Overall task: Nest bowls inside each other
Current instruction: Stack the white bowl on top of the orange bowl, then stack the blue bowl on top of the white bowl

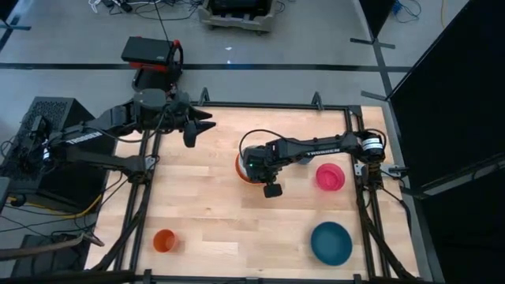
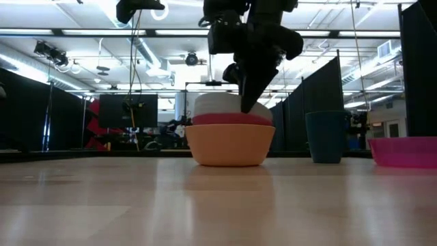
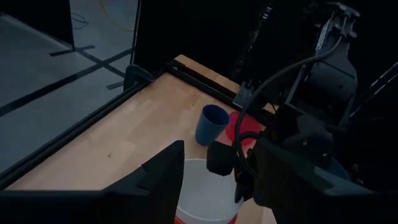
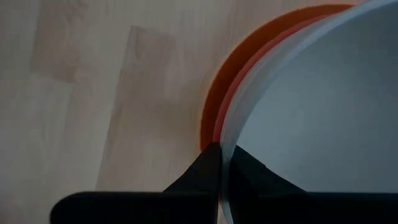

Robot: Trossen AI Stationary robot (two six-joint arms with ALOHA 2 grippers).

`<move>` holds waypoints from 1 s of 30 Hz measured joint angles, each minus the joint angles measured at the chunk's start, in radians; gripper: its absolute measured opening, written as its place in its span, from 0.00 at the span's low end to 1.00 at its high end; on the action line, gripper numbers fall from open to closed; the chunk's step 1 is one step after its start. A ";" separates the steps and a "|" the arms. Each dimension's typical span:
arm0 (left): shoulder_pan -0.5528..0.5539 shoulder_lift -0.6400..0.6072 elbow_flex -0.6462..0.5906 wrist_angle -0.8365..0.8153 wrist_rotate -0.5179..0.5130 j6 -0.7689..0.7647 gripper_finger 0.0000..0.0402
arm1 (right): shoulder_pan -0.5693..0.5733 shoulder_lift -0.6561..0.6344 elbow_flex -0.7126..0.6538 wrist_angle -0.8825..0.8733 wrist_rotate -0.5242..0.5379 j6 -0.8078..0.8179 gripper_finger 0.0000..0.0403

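At the table's middle a white bowl (image 2: 217,104) sits nested in a red-orange bowl (image 2: 229,119), which sits in a yellow-orange bowl (image 2: 229,145). My right gripper (image 4: 222,163) stands over this stack (image 1: 245,167), pointing steeply down, shut on the white bowl's rim. A magenta-pink bowl (image 1: 330,177) rests upright on the table at the right. The teal bowl (image 1: 331,242) rests near the front right. My left gripper (image 1: 202,126) hangs open above the table's far left part, holding nothing. My right gripper has the white bowl's rim (image 4: 227,144) between its two fingers, one finger inside the bowl and one outside. The fingers come from above, pointing steeply down. The white bowl sits upright in the red-orange bowl, not lifted.
A dark-blue cup (image 2: 324,137) stands on the table between the stack and the magenta-pink bowl. A small orange cup (image 1: 164,241) stands near the front left. Black frame rails (image 1: 357,197) border the wooden tabletop. Bare wood lies between the stack and the front edge.
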 joint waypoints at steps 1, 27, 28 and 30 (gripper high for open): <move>0.000 0.000 0.000 -0.001 0.000 0.000 0.47 | 0.000 0.000 0.000 0.002 -0.002 0.001 0.07; 0.000 0.005 0.000 -0.011 -0.001 0.008 0.46 | -0.017 -0.039 0.181 -0.104 0.008 0.094 0.37; 0.000 0.007 0.000 -0.011 -0.001 0.011 0.46 | -0.016 -0.055 0.184 -0.116 0.009 0.107 0.36; 0.000 0.010 0.000 -0.010 -0.001 0.017 0.46 | -0.013 -0.086 0.189 -0.138 0.010 0.132 0.35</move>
